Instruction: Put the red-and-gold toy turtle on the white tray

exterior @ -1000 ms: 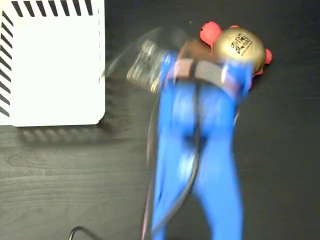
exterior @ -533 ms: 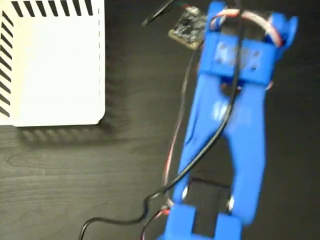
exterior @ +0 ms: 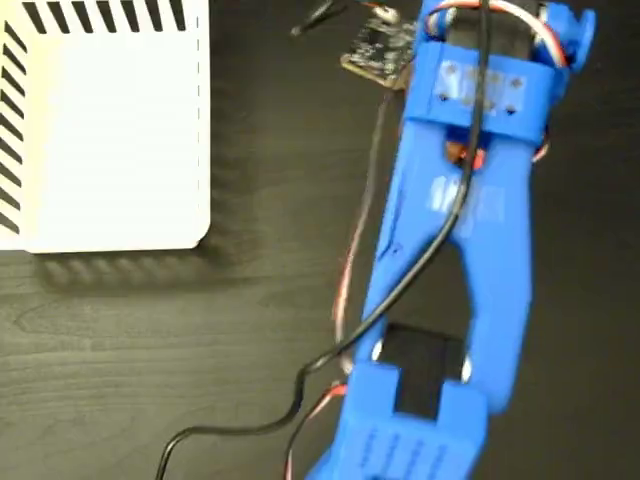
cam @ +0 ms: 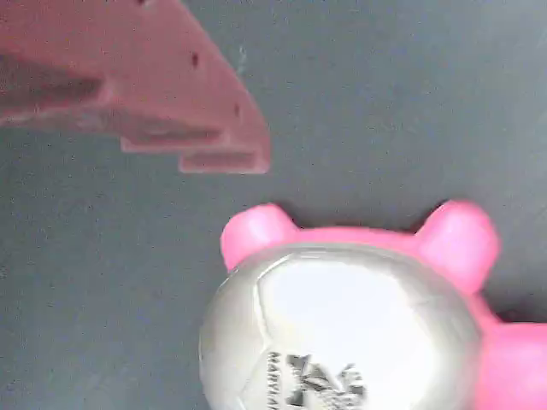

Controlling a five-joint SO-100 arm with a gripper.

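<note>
Red-and-gold toy turtle (cam: 359, 333) on dark table (exterior: 150, 350), beneath blue arm (exterior: 460, 250), well apart from white tray (exterior: 110, 130). One jaw visible above it, not touching; jaw state impossible to tell.

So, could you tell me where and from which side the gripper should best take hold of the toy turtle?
Grip the toy turtle across its domed shell, coming from straight above. It sits upright, dome up, so the flanks probably offer the best purchase, and its stubby legs look too small. One finger hangs above it.

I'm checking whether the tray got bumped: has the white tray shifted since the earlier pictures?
No. In the fixed view the white tray sits in the same upper-left spot, its rounded corner at the same place on the dark table.
</note>
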